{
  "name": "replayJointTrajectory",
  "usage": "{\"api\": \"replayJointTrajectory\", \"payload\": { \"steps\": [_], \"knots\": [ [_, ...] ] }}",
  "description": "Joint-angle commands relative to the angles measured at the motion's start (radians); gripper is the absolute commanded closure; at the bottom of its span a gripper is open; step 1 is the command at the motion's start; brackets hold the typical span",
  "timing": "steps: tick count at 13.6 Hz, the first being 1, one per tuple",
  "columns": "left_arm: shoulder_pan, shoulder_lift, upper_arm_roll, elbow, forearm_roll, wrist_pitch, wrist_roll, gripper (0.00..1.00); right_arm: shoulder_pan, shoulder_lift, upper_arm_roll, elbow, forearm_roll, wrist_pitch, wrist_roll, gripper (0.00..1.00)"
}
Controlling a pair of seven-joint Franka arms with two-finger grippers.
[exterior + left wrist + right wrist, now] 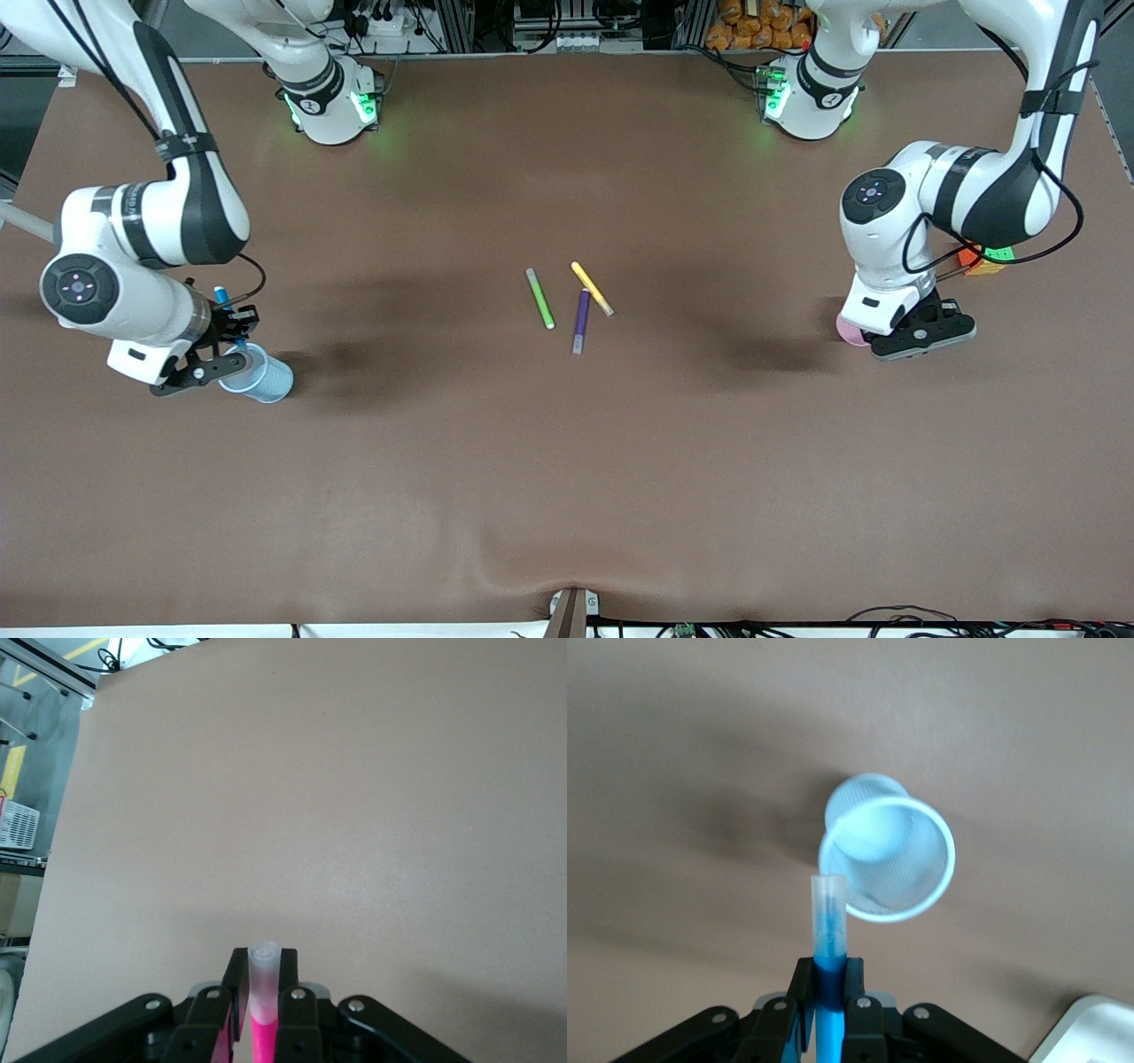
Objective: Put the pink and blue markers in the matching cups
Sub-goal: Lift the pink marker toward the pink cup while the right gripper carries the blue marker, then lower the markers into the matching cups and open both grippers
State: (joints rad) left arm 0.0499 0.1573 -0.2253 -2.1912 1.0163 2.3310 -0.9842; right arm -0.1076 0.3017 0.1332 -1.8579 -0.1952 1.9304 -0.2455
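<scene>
Both closed: left gripper (263, 1005) pinches pink marker (263, 1028), right gripper (830, 992) blue marker (829, 930).

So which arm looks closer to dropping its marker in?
Probably the right: its gripper holds the blue marker just above the blue cup. The left gripper holds the pink marker, no cup showing below.

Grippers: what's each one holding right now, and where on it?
Right gripper: shut on the blue marker, mid-barrel, over the blue cup. Left gripper: shut on the pink marker, just below its clear cap.
</scene>
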Motion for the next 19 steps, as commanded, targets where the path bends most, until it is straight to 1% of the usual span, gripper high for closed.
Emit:
{"api": "replayJointTrajectory", "payload": {
  "steps": [1,4,7,11,12,13,14,15,17,19],
  "knots": [
    [0.005,-0.022,-0.005,-0.057,0.09,0.03,-0.12,1.0,-0.009,0.031,-0.018,0.008,0.033,-0.024,-0.015,1.0],
    [0.002,-0.009,-0.006,-0.071,0.094,0.03,-0.168,1.0,-0.011,0.092,-0.033,0.065,0.034,-0.059,-0.015,1.0],
    [0.001,0.005,-0.02,-0.081,0.096,0.031,-0.195,1.0,-0.009,0.131,-0.047,0.106,0.034,-0.076,-0.011,1.0],
    [0.004,0.024,-0.02,-0.084,0.139,0.031,-0.197,1.0,-0.007,0.22,-0.05,0.236,0.045,-0.192,-0.008,1.0],
    [0.005,0.025,-0.02,-0.085,0.14,0.031,-0.197,0.92,-0.007,0.237,-0.05,0.256,0.046,-0.211,-0.008,1.0],
    [0.005,0.025,-0.02,-0.084,0.139,0.03,-0.197,0.72,-0.006,0.243,-0.05,0.259,0.046,-0.212,-0.006,1.0],
    [0.005,0.025,-0.02,-0.082,0.139,0.031,-0.197,0.32,-0.004,0.253,-0.05,0.264,0.045,-0.212,-0.006,1.0],
    [0.005,0.024,-0.02,-0.081,0.139,0.03,-0.197,0.0,-0.003,0.267,-0.05,0.276,0.045,-0.212,-0.005,1.0],
    [0.004,0.024,-0.02,-0.071,0.139,0.03,-0.195,0.0,-0.001,0.303,-0.05,0.325,0.08,-0.241,0.009,1.0],
    [0.004,0.024,-0.022,-0.049,0.139,0.03,-0.191,0.0,0.002,0.336,-0.05,0.388,0.085,-0.298,0.009,1.0]
  ]
}}
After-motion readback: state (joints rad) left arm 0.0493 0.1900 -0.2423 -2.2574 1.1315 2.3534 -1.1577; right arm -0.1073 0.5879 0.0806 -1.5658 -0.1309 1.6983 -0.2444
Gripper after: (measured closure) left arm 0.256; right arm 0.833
